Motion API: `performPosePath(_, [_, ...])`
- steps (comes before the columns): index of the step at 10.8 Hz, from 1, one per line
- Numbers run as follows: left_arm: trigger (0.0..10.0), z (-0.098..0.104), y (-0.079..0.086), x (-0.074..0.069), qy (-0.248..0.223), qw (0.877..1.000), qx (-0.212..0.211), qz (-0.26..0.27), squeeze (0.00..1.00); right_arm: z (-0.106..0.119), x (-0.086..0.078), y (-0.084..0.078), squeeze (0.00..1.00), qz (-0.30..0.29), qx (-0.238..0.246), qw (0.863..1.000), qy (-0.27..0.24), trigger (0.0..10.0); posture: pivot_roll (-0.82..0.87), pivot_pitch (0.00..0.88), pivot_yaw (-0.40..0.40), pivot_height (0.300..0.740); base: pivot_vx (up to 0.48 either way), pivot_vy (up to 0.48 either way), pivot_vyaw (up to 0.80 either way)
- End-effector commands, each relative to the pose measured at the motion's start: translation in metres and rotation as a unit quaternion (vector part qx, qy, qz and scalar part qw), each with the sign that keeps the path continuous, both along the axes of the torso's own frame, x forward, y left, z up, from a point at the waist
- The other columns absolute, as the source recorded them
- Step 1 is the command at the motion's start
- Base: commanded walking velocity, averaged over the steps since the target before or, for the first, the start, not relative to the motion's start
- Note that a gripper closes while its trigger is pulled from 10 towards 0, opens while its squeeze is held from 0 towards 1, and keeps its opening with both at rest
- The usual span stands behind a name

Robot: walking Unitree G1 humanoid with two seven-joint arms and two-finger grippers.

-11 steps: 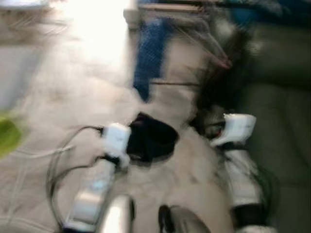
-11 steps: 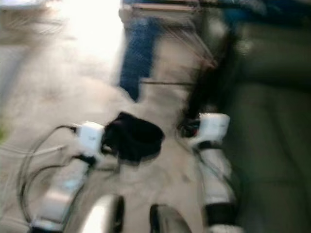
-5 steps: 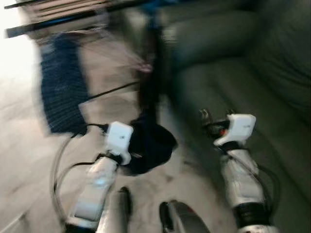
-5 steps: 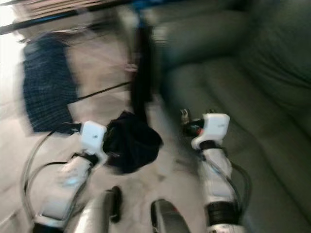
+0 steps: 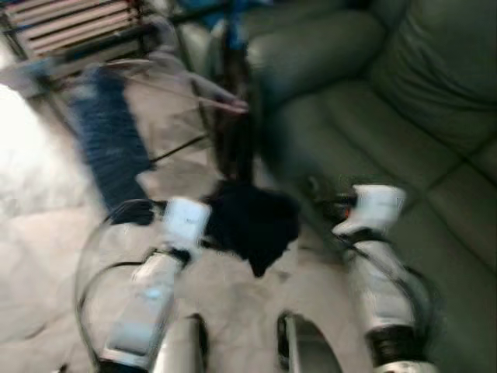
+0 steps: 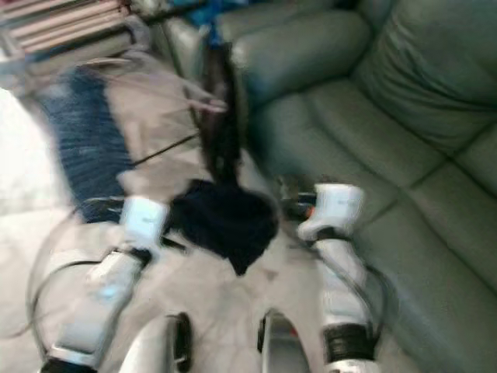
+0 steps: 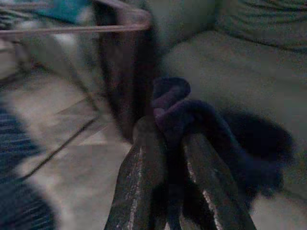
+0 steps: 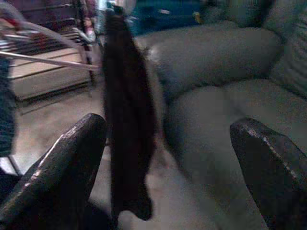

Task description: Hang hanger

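My left gripper [image 7: 168, 132] is shut on a bunched dark navy cloth [image 5: 256, 225], held low over the floor in front of me. A pinkish hanger [image 5: 221, 99] hangs on the drying rack beyond it, with its bar [image 7: 120, 21] close in the left wrist view. Beside the hanger a long dark garment [image 8: 127, 110] hangs down. My right gripper [image 8: 168, 129] is open with its fingers wide apart and nothing between them, near the sofa's front edge. The eye views are blurred.
A green leather sofa [image 5: 404, 101] takes up the right side. A blue checked cloth [image 5: 109, 148] hangs at the left of the rack. A slatted wooden frame [image 5: 70, 23] stands at the back left. Pale tiled floor [image 5: 46, 256] lies to the left.
The camera has swung, so the sofa now takes more of the picture and the rack sits further left. The dark cloth in my left gripper has swung to the right. Both arms keep their pose.
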State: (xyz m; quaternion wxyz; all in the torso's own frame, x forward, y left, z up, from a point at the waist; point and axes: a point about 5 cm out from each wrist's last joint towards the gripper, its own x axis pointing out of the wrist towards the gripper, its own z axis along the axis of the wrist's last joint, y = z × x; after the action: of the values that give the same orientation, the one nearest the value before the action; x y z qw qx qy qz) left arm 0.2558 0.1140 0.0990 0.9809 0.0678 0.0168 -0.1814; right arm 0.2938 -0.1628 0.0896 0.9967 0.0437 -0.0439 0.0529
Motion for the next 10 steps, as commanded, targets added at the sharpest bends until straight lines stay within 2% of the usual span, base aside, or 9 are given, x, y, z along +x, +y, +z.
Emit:
performPosePath(1, [10.0,0.002,-0.009,-0.002,-0.007,1.000,-0.006,-0.014,0.00,-0.002,-0.003,-0.014,0.00,-0.019,-0.009,1.000,0.005,10.0,0.05,0.222,-0.025,0.740,0.000,0.480,0.00])
performPosePath(2, [10.0,0.003,-0.010,-0.002,-0.013,1.000,-0.004,-0.015,0.00,-0.003,-0.004,-0.014,0.00,-0.019,-0.009,1.000,0.005,10.0,0.05,0.222,-0.025,0.740,0.000,0.480,0.00])
performPosePath(3, [10.0,0.007,-0.007,-0.003,-0.043,0.999,0.000,-0.002,0.00,-0.003,-0.004,-0.014,0.00,-0.020,-0.011,1.000,0.005,10.0,0.05,0.222,-0.025,0.740,0.000,0.000,0.00])
performPosePath(5, [10.0,0.010,0.002,-0.003,-0.070,0.997,0.010,0.039,0.00,-0.003,-0.004,-0.014,0.00,-0.013,-0.015,1.000,0.006,10.0,0.05,0.227,-0.062,0.740,0.000,0.000,0.00])
performPosePath(6, [10.0,0.008,0.009,0.000,-0.074,0.994,0.019,0.076,0.00,-0.004,-0.003,-0.015,0.00,-0.007,-0.020,1.000,0.008,10.0,0.06,0.208,-0.081,0.740,0.000,0.000,0.00])
performPosePath(8, [10.0,-0.002,0.016,0.000,-0.067,0.994,0.022,0.086,0.00,-0.005,-0.003,-0.015,0.00,-0.003,-0.028,1.000,0.011,10.0,0.06,0.194,-0.089,0.740,0.000,0.000,0.00])
performPosePath(10, [10.0,0.008,0.020,0.009,-0.083,0.991,0.000,0.105,0.00,-0.002,0.001,-0.008,0.00,0.009,-0.049,0.999,-0.006,10.0,0.05,0.200,-0.081,0.740,0.000,0.000,0.00])
